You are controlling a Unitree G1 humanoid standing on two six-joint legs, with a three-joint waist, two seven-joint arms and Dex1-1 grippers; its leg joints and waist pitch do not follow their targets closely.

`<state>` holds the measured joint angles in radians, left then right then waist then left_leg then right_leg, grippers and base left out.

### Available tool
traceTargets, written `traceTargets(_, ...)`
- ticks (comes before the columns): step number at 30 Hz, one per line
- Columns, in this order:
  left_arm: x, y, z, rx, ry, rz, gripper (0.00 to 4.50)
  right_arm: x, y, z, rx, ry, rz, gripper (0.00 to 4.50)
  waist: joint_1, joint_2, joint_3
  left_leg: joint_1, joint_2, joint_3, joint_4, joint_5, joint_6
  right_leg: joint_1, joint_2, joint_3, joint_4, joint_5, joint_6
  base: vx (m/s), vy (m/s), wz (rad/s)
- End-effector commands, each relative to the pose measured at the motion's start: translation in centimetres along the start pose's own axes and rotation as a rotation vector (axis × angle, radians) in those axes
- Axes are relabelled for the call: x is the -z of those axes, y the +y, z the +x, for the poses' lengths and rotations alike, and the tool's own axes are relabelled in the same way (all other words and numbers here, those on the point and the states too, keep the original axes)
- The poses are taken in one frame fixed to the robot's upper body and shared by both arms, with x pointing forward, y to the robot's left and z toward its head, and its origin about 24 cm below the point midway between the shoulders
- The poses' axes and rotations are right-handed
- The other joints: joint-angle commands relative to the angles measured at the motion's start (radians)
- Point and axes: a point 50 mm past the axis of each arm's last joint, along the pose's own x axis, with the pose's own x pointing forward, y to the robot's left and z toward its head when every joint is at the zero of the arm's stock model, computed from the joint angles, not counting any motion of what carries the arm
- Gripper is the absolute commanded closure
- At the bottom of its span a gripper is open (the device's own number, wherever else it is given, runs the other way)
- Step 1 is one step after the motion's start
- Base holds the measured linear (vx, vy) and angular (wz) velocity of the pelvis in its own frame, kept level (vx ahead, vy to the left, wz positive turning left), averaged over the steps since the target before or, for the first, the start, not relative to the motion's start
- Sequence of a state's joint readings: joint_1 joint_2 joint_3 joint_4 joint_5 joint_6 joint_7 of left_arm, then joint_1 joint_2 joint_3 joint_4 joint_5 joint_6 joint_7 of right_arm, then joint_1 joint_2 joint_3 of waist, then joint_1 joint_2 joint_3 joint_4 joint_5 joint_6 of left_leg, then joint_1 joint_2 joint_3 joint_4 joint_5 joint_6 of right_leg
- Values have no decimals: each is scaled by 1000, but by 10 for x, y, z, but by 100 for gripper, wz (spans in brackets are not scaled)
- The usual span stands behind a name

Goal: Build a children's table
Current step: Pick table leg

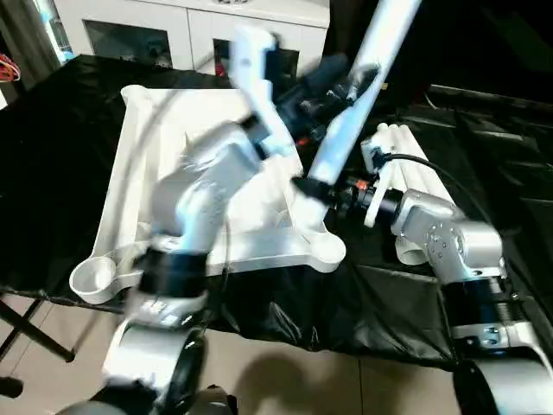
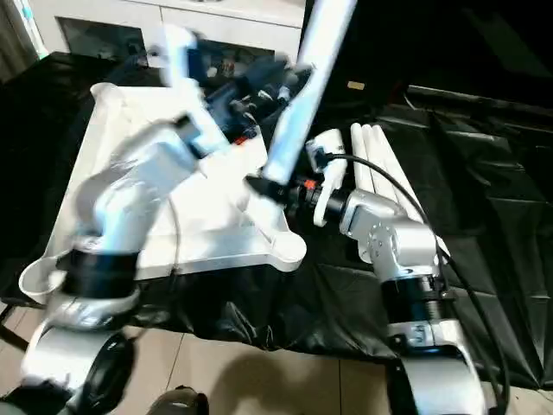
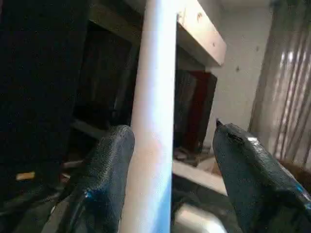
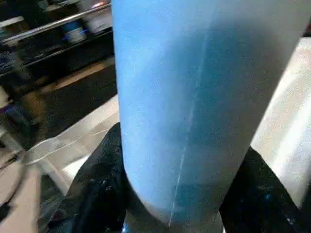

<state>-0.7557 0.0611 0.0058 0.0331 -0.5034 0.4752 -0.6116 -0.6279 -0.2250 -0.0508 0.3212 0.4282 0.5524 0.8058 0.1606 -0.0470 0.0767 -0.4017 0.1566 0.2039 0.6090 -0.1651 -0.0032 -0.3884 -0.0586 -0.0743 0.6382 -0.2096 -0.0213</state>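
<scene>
Over the black-draped bench, I've got one leg standing tilted, its top running out past the upper edge of my head views, its lower end down near the tabletop's near right corner socket. My right gripper is clamped on that leg low down, both black fingers pressed to its sides in the right wrist view, the tube squeezed between them. My left gripper is higher up the same leg, and here the jaws stand part open: one pad sits right against the tube, the other well apart from it, so nothing is pinched there. The tabletop lies on the bench with its rim up, another socket showing at the near left corner. The spare legs lie side by side on the black cover just beyond my right forearm, to the right of the top. Behind the bench stands a white cabinet with glass doors.
</scene>
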Motion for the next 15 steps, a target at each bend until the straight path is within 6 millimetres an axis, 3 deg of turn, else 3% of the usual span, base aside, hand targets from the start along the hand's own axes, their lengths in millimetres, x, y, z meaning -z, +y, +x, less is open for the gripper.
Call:
traceTargets(1, 12, -7, -7, 66, 93, 52, 151, -2, -7, -7, 79, -51, -22, 257, -5, 7, -81, 41, 93, -48, -74, -174, -46, 39, -120, 64, -82, -140, -182, 0, 0, 0)
traceTargets(2, 27, -8, -22, 115, 217, 138, 151, 0, -9, -11, 128, -62, -43, 257, -7, 10, -82, 42, 96, -51, -79, -183, -54, 37, -120, 65, -81, -159, -162, 0, 0, 0)
traceTargets(3, 27, -8, -22, 116, 219, 139, 151, 0, -9, -11, 129, -62, -44, 257, -10, 8, -81, 41, 94, -51, -81, -182, -54, 35, -117, 64, -83, -166, -150, 0, 0, 0)
traceTargets(4, 31, -8, -26, 127, 250, 164, 151, 0, -10, -13, 140, -60, -52, 257, -13, 12, -82, 45, 92, -47, -81, -181, -63, 32, -112, 64, -80, -157, -146, 0, 0, 0)
traceTargets(6, 52, -6, -46, 168, 413, 265, 151, 4, -12, -20, 192, -41, -78, 257, -14, 6, -80, 43, 92, -49, -85, -177, -64, 33, -112, 66, -80, -158, -126, 0, 0, 0)
traceTargets(10, 88, -4, -79, 212, 639, 287, 151, 12, -10, -31, 233, -26, -90, 257, -22, 14, -81, 44, 90, -48, -86, -190, -75, 32, -113, 67, -78, -149, -130, 0, 0, 0)
traceTargets(12, 98, -2, -85, 202, 686, 288, 151, 15, -10, -32, 242, -15, -96, 257, -24, 15, -79, 45, 90, -46, -87, -212, -80, 31, -114, 68, -83, -165, -138, 0, 0, 0)
traceTargets(13, 104, 0, -88, 192, 715, 290, 180, 17, -10, -33, 245, -8, -100, 257, -24, 13, -78, 45, 88, -46, -86, -227, -81, 30, -114, 69, -87, -184, -138, 0, 0, 0)
traceTargets(14, 106, 1, -89, 189, 724, 292, 180, 18, -10, -33, 246, -6, -102, 257, -24, 18, -78, 46, 89, -47, -86, -235, -84, 30, -117, 69, -86, -193, -140, 0, 0, 0)
traceTargets(15, 108, 1, -90, 186, 734, 294, 187, 19, -9, -33, 248, -4, -103, 257, -25, 16, -78, 46, 89, -48, -87, -241, -84, 31, -117, 69, -89, -202, -140, 0, 0, 0)
